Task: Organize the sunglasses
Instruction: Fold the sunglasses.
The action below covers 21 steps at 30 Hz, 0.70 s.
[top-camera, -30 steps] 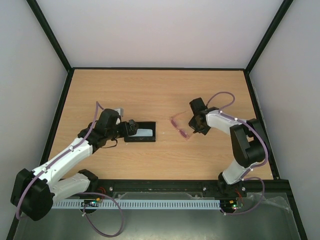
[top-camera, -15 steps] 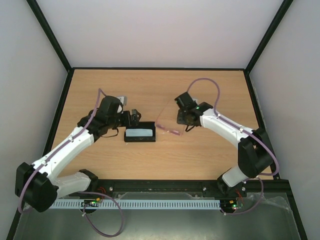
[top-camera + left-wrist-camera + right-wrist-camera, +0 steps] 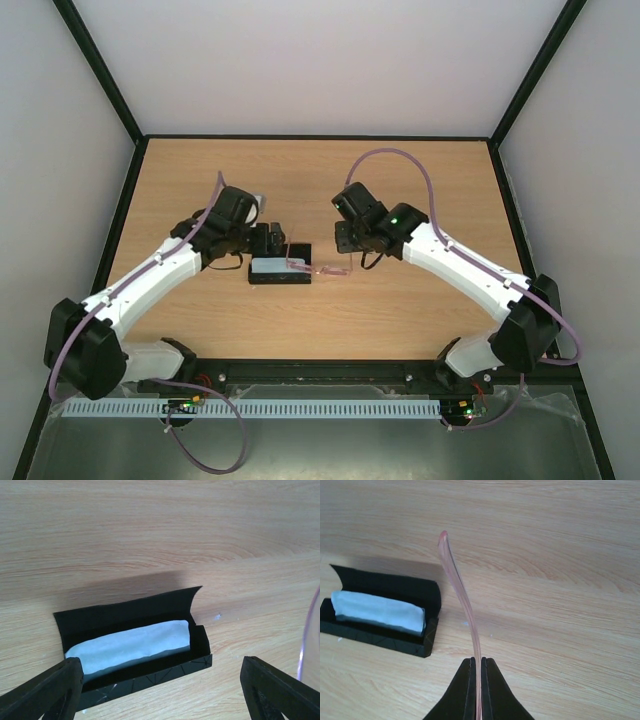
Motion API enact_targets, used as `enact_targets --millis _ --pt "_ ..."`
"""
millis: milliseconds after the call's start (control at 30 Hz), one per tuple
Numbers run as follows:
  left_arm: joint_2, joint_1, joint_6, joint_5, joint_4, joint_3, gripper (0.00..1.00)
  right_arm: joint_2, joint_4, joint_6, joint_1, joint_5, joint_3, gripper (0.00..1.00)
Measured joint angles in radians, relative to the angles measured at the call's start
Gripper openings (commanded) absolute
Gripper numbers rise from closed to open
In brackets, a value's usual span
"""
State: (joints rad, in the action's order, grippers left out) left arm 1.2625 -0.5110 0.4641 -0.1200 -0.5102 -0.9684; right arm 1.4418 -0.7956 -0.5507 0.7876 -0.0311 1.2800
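Your right gripper [image 3: 478,664]: jaws clenched on sunglasses [image 3: 465,605] arm, frame jutting ahead of them. Your left gripper [image 3: 161,676]: jaws released, spread above open case [image 3: 125,614] holding cloth [image 3: 135,642]. Sunglasses were not yet inside; insertion and closing remained.

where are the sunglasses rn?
Top view: the sunglasses are mid-table, at the right end of the open black case. The right wrist view shows the right gripper shut on one temple.
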Motion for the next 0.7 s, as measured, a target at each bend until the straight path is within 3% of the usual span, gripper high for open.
enact_targets --millis 700 --pt "0.208 -0.287 0.044 0.060 0.008 -0.149 0.84 0.017 -0.100 0.033 0.039 0.013 0.048 0.01"
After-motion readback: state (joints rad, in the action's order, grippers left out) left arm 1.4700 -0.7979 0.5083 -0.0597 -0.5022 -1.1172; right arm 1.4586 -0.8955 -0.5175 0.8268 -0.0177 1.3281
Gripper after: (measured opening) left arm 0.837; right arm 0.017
